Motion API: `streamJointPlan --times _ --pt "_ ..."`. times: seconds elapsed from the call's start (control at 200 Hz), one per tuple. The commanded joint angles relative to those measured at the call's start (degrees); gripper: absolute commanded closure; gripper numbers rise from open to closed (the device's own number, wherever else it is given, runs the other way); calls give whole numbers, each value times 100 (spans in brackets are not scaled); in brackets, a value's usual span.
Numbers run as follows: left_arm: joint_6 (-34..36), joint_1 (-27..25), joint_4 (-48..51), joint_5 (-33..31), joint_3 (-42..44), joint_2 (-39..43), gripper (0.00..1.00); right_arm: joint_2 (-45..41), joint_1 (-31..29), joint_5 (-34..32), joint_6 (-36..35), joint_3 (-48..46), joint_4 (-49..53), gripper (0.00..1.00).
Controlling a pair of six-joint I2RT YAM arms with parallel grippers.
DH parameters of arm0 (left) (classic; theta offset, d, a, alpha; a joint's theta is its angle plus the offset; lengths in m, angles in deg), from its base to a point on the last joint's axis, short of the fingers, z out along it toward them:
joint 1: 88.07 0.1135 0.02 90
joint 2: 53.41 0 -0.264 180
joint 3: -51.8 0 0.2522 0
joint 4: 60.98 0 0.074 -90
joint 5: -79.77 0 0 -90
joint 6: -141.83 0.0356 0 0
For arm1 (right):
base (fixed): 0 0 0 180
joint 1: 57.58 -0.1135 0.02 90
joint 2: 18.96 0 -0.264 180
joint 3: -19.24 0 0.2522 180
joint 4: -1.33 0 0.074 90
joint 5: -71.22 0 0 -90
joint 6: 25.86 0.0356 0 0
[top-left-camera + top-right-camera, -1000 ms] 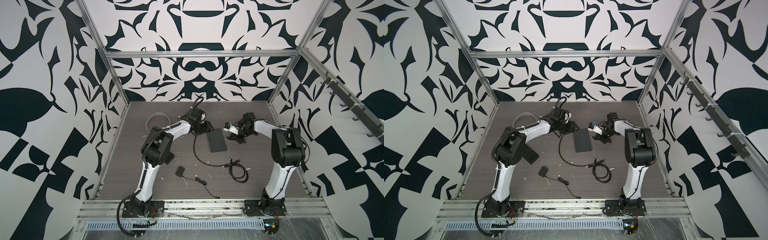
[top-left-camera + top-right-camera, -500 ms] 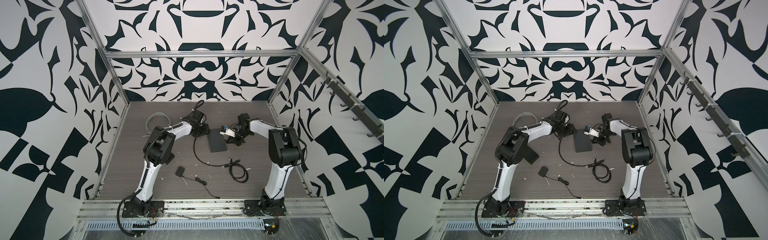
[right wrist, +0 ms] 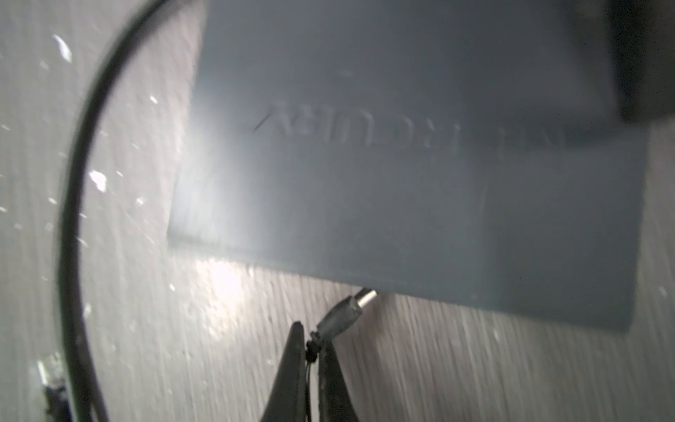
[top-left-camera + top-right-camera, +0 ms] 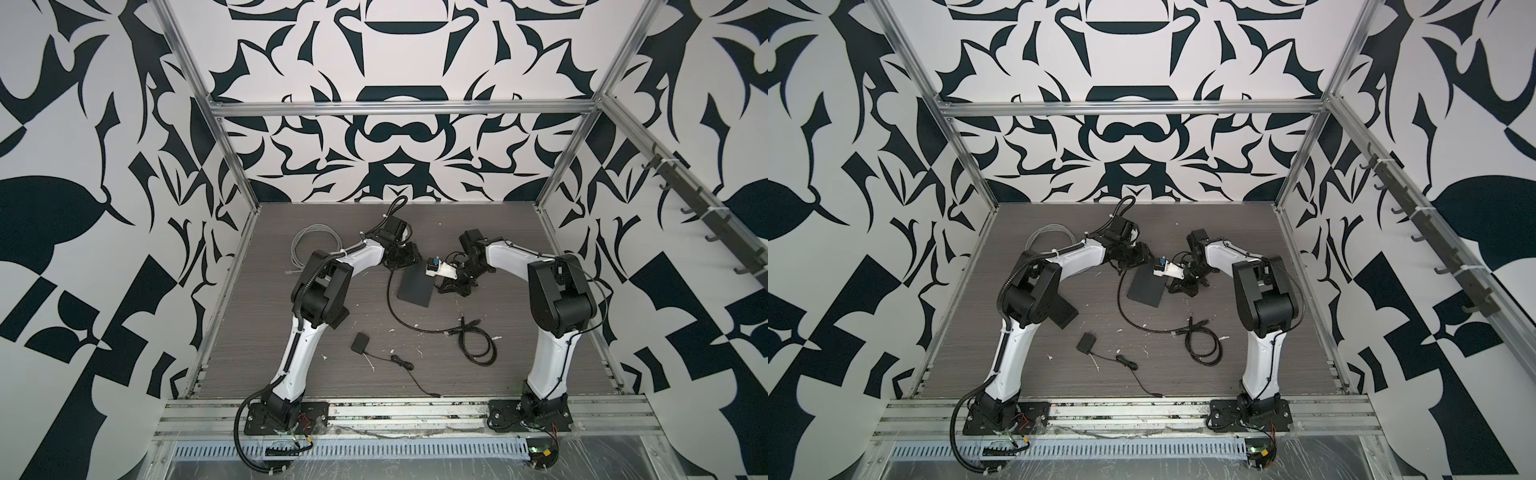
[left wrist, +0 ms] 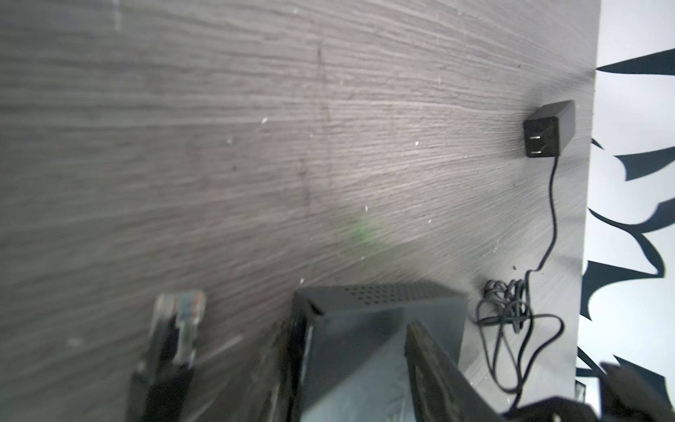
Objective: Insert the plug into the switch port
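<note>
Right gripper (image 3: 310, 343) jaws pinch barrel plug (image 3: 345, 314), tip just beside switch (image 3: 401, 164); insertion outstanding. Left gripper (image 4: 406, 258) by switch, jaws part open.

The left arm (image 4: 299, 353) rises from its base, folds at the elbow and reaches its forearm toward the far centre. The left tool (image 4: 405, 261) points down and inward. One finger (image 5: 434, 369) shows in the left wrist view, and the jaws are part open. The right arm (image 4: 548, 357) mirrors this posture. The right tool (image 3: 310, 334) sits low, its fingers pressed together on the lead just behind the plug (image 3: 350, 310). The two tools stand near each other, not touching.
</note>
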Motion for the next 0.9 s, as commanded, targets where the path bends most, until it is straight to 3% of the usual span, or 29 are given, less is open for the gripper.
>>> streamJointPlan --times 0.0,0.255,0.57,0.62,0.705,0.805,0.9 --pt "206 23 265 263 -165 -128 46 -189 -8 245 39 157 -147 100" --pt "516 139 557 48 -94 133 45 -179 636 -156 91 209 -101 100" --pt "989 91 899 -52 -231 492 48 -160 748 64 92 -110 -1054 100" --pt "1197 48 938 119 -269 574 49 -279 821 265 98 -206 -1179 100" --pt "1331 16 862 942 -302 612 52 -528 937 694 100 -391 -1374 100" --pt "904 -6 426 1899 -203 530 52 -779 949 970 120 -630 -1683 99" --pt "493 -70 22 2309 -128 413 52 -829 955 1120 155 -684 -1751 99"
